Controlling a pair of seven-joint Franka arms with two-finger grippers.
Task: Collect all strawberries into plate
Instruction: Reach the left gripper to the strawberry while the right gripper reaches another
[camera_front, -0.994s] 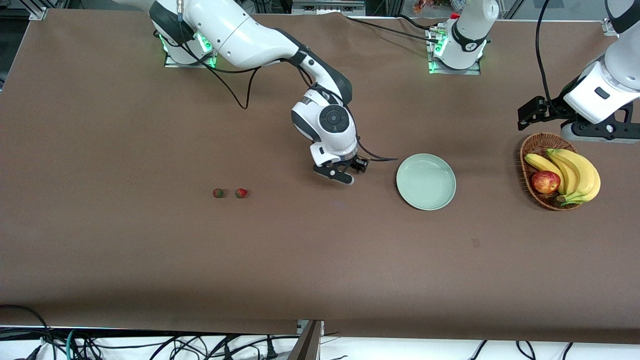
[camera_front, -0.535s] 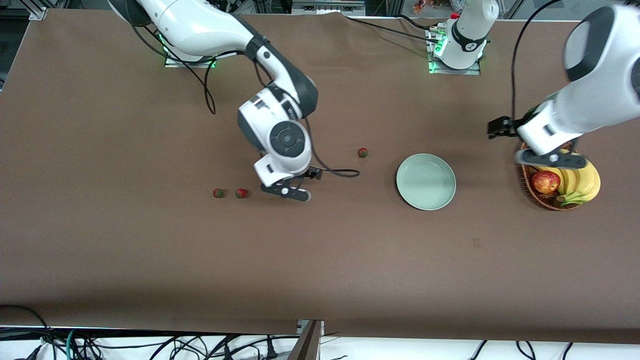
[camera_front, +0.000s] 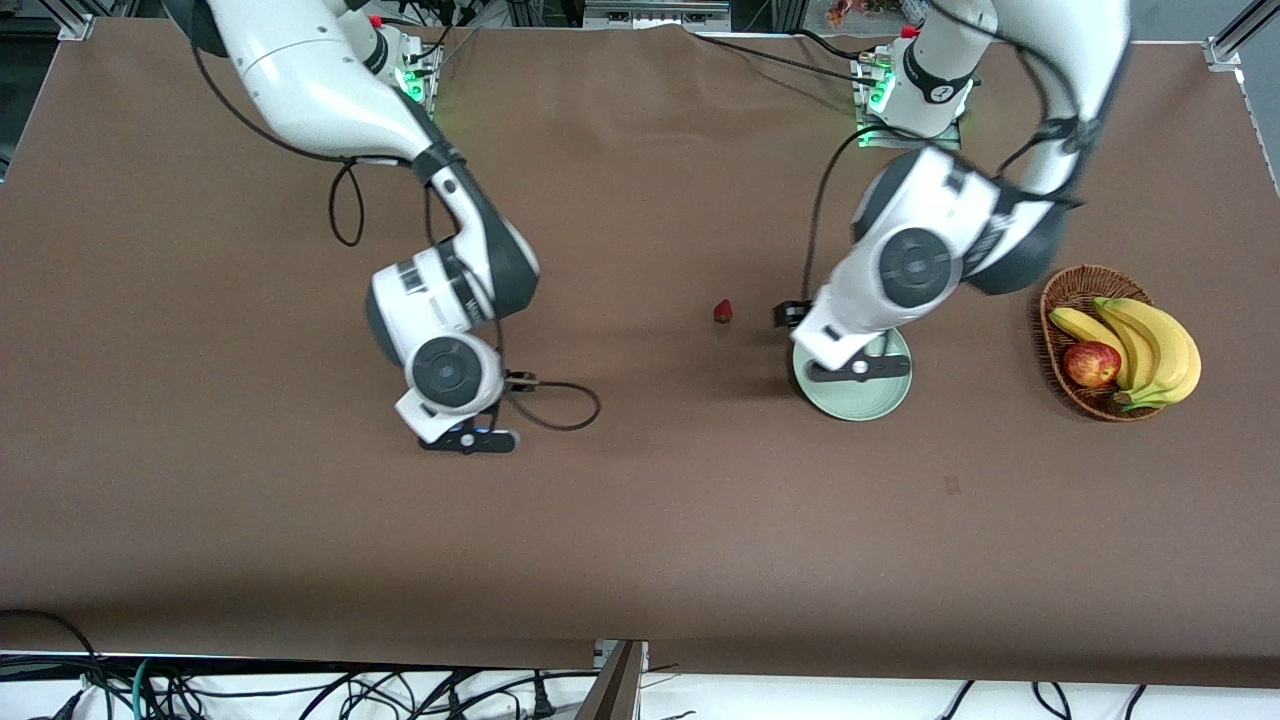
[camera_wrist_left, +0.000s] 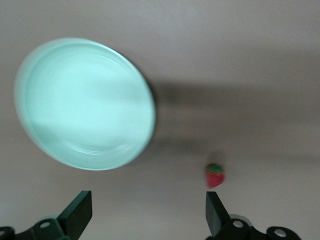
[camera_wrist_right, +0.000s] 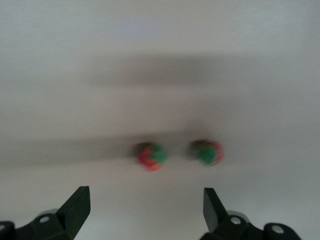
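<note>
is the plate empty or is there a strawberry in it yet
Empty. The left wrist view shows the plate bare inside, with one strawberry lying on the table beside it.

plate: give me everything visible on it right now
The plate is round, shallow, pale mint green and glossy, plain with a low raised rim, looking ceramic or hard plastic. It sits flat on the brown table, empty, between a lone strawberry and the fruit basket. The left gripper, open, hangs over it without touching.
</note>
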